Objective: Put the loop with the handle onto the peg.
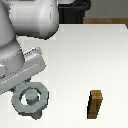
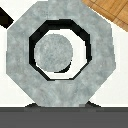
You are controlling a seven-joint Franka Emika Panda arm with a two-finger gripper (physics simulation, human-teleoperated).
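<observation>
Here's the loop with the handle point(image 1: 30, 99), low at the exterior view's left, held up off the white desk point(image 1: 85, 55) by the pincer — and the peg point(image 1: 32, 97) is standing right inside its hole. The grey ring circles the dark grey cylinder on all sides, the peg's lighter flat top showing through the opening. The lower part of the peg shows below the ring's lower edge.

The wrist view looks straight down on it: the loop with the handle point(image 2: 22, 75) fills nearly the whole picture as an eight-sided grey band, and the peg point(image 2: 52, 51) sits within the eight-sided hole, off-centre, with a dark crescent of gap wider on one side than the other. A strip of white desk point(image 2: 10, 30) shows at the edge, and a corner of wooden floor point(image 2: 112, 12) beyond it.

Above the ring in the exterior view hangs the bulky pale-grey arm point(image 1: 25, 30), its wrist housing tilted just over the loop. The pincer itself — I cannot tell whether it is open or closed; its fingers are hidden behind the housing in one view and only a dark blurred band shows along the wrist picture's edge.

Well apart, toward the exterior view's right, a brown wooden block point(image 1: 95, 104) stands on end on the desk, alone, touching nothing.
</observation>
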